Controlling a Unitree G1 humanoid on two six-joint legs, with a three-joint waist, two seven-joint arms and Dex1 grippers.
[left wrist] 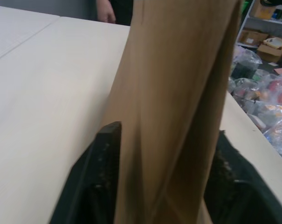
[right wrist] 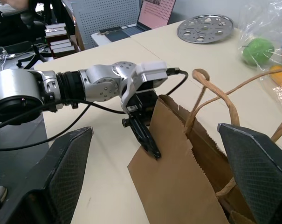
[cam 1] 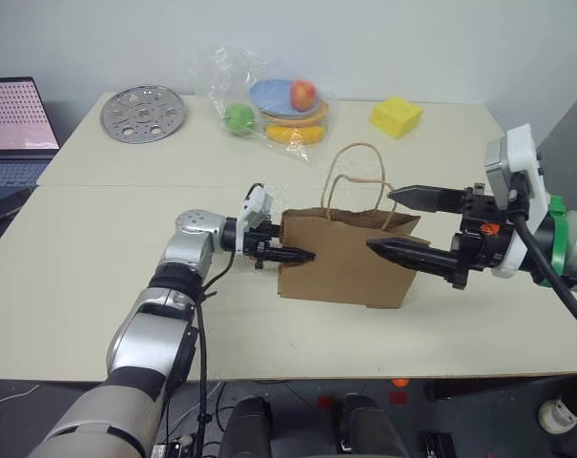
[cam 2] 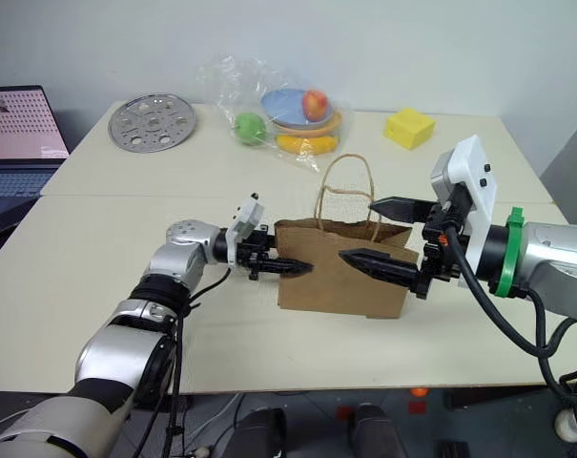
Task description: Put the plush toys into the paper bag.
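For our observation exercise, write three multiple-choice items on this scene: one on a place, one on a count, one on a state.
1. Where is the yellow block?
A) inside the paper bag
B) on the table, beyond the paper bag
C) on the floor

2. How many loop handles does the paper bag have?
A) one
B) two
C) four

3. How is the right end effector?
A) shut on a handle
B) shut on the yellow block
C) open, holding nothing

Answers:
1 B: the yellow block lies on the table's far side, behind the paper bag.
2 B: two loop handles rise from its top.
3 C: its fingers stand wide apart with nothing gripped between them.
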